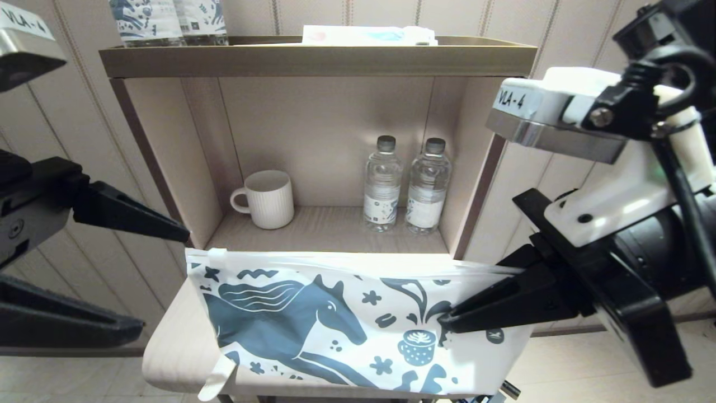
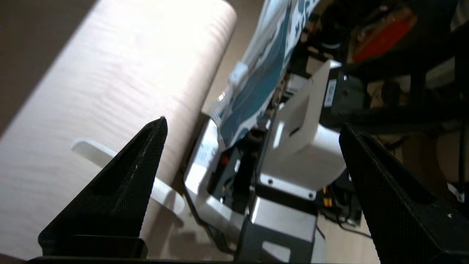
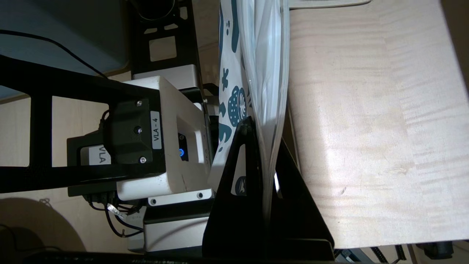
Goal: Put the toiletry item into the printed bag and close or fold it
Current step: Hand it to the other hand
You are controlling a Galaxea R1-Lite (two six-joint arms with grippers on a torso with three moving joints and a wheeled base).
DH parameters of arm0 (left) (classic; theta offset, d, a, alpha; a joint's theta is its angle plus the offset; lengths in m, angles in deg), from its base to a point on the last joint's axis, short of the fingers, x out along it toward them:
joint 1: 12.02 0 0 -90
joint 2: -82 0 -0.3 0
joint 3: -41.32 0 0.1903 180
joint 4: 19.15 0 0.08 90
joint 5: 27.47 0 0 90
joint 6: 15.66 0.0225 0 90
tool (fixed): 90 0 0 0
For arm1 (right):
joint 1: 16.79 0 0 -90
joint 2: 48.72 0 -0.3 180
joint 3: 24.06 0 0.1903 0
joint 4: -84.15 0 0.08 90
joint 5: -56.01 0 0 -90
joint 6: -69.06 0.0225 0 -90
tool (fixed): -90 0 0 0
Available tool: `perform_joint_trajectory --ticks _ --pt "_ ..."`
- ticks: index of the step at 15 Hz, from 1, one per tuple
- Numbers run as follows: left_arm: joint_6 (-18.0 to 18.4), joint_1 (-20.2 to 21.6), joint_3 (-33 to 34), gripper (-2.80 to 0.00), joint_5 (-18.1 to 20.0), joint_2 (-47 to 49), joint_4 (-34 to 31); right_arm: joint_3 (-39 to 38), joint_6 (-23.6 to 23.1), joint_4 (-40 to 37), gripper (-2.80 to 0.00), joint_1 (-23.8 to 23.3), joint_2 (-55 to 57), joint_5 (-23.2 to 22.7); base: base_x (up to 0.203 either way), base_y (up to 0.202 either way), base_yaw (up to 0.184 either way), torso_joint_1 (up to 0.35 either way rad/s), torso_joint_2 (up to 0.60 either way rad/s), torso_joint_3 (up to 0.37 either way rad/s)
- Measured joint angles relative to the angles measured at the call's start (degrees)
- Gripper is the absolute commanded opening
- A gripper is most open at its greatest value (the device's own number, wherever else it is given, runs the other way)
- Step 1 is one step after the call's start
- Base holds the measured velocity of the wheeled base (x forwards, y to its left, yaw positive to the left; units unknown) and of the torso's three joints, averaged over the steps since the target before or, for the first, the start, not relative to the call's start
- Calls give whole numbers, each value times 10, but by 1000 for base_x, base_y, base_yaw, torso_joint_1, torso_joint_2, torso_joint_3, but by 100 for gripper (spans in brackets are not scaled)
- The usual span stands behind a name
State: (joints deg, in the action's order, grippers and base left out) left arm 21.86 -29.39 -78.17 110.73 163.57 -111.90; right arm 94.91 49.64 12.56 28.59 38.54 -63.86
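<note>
Two water bottles (image 1: pixel 404 186) and one white mug (image 1: pixel 265 198) stood in the shelf niche behind the desk (image 1: pixel 173 336). One printed bag (image 1: pixel 335 322) hung upright at the desk's front edge, pinched by the right gripper (image 1: pixel 447 322). One white comb (image 1: pixel 218 379) lay at the front left corner. The left gripper (image 1: pixel 162 280) waited wide and empty beside it.

The comb (image 1: pixel 215 380) shows only as a white tip below the printed bag (image 1: pixel 335 319) — the rest lies hidden behind it. In the head view the bag's bottom shows just above the frame's lower edge, and two upper-shelf bottles (image 1: pixel 168 19) lose their tops.
</note>
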Motion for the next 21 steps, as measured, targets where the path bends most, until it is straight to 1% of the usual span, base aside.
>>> perform_joint_trajectory --ticks 1,2,4,6,8,10,14,16,18,21 --pt "12 -5 -1 0 -5 7 -21 2 0 0 -280 0 1 -1 0 0 0 0 0 0" --pt "18 -8 7 0 -5 11 -14 6 0 0 -280 0 2 -2 0 0 0 0 0 0" --pt "20 -11 37 0 9 14 25 12 0 0 -280 1 5 -16 0 0 0 0 0 0" --pt "18 -11 67 0 33 15 76 17 0 0 -280 1 9 -37 0 0 0 0 0 0" --pt "13 -11 85 0 63 18 115 19 0 0 -280 2 12 -42 0 0 0 0 0 0" --pt "13 -11 104 0 72 19 143 19 -1 0 -280 2 14 -42 0 0 0 0 0 0" --pt "13 -11 133 0 74 16 153 19 -1 0 -280 0 14 -43 0 0 0 0 0 0" --pt "12 -11 144 0 86 9 160 20 -1 0 -280 1 14 -50 0 0 0 0 0 0" --pt "11 -11 149 0 94 4 165 23 -1 0 -280 2 15 -57 0 0 0 0 0 0" --pt "10 -11 152 0 95 4 175 27 -1 0 -280 1 17 -58 0 0 0 0 0 0"
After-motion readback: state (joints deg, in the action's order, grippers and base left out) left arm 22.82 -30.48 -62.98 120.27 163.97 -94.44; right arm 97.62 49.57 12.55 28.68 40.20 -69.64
